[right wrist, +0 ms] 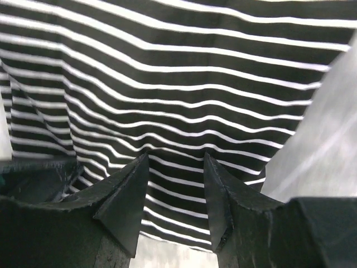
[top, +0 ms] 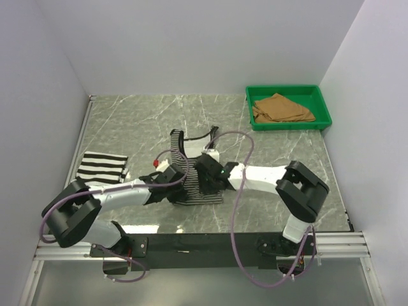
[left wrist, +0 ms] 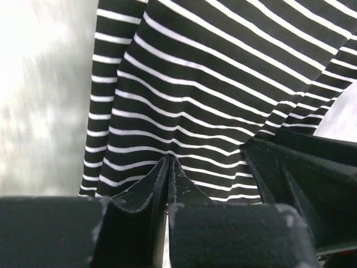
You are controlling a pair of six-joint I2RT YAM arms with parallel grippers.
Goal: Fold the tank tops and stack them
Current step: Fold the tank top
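i find the left claw (left wrist: 167, 170) clamped on the near hem of the thin-striped tank top (left wrist: 212, 84), which runs lengthwise straight ahead of both claws; the right claw (right wrist: 175, 167) gapes over that same hem.

Plain white walls (top: 191, 44) enclose a grey-green marble-patterned table (top: 140, 121) with a metal rail (top: 338, 243) along its near edge.

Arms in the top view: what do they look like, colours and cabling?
The left arm and right arm are white tubes between black joint housings, a mauve cable looping along each. The left gripper and right gripper are black, with tapered wedge fingers.
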